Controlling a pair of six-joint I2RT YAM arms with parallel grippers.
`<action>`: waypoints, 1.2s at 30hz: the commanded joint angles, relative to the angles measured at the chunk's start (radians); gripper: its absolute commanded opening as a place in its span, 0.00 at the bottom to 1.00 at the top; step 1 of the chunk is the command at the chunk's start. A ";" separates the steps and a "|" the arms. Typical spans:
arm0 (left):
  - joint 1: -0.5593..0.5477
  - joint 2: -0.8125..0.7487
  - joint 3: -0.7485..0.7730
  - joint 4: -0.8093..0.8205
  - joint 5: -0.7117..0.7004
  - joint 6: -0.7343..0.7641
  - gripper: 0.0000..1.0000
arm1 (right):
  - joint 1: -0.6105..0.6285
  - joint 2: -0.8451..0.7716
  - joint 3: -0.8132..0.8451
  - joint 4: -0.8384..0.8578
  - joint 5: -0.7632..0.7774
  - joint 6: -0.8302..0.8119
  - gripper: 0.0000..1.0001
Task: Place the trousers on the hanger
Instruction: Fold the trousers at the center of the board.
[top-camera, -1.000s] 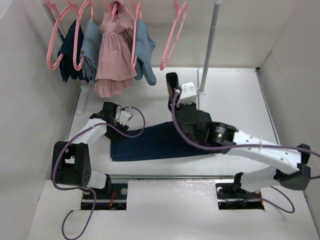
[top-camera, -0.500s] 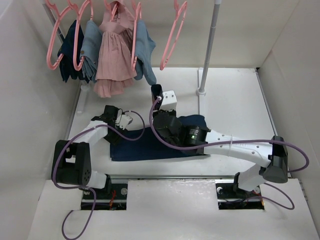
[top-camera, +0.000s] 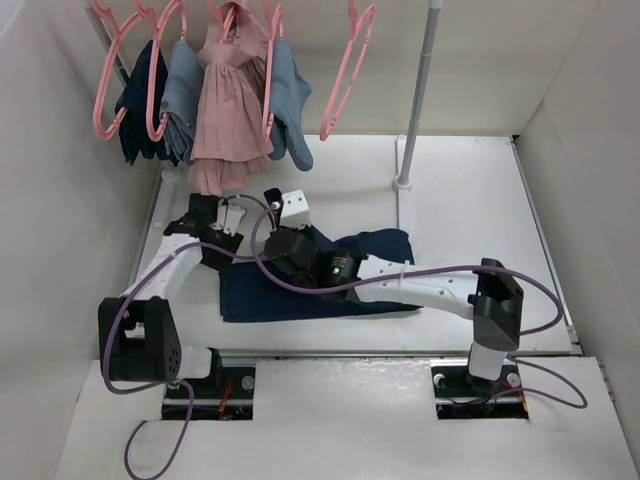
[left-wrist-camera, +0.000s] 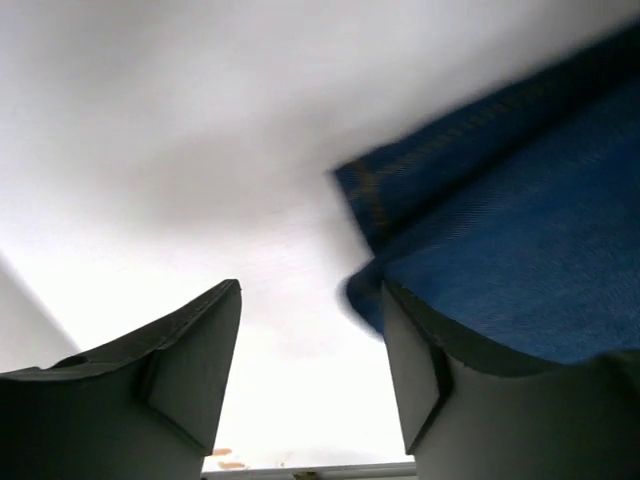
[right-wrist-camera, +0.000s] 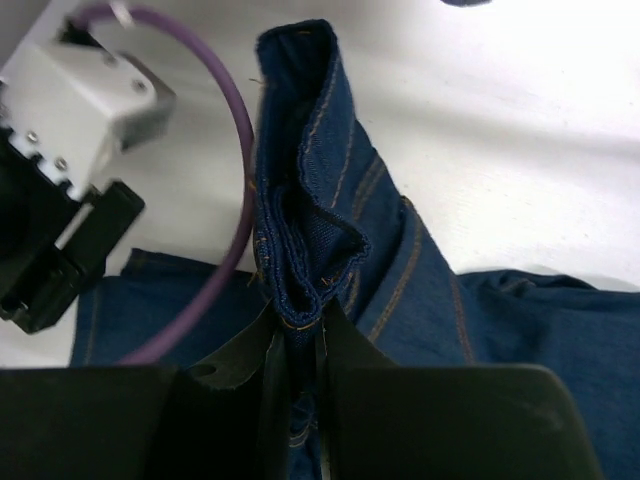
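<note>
Likely gathering trousers (top-camera: 300, 290), lying on table (top-camera: 460, 190), well apart from hanger (top-camera: 345, 75) hung at back. Pinching denim fold with right gripper (right-wrist-camera: 297, 350); holding left gripper (left-wrist-camera: 310, 370) spread wide beside trousers' edge. Next: probably open right gripper, let go of fold.

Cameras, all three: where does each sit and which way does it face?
Top external: above and behind, looking down on both arms and the trousers.
Left wrist: low over the table, past its open left hand toward the trousers' edge.
Right wrist: down its right hand, shut on a trousers fold.
All share the trousers.
</note>
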 joint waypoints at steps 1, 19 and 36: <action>0.038 -0.060 0.058 -0.055 -0.037 -0.063 0.53 | 0.034 0.013 0.098 0.089 0.010 0.003 0.00; 0.186 0.151 0.033 0.004 0.040 -0.063 0.40 | 0.100 0.278 0.096 0.289 -0.400 -0.129 0.00; 0.186 -0.100 0.130 -0.087 0.340 0.115 0.74 | 0.097 0.003 -0.077 0.235 -0.776 -0.295 1.00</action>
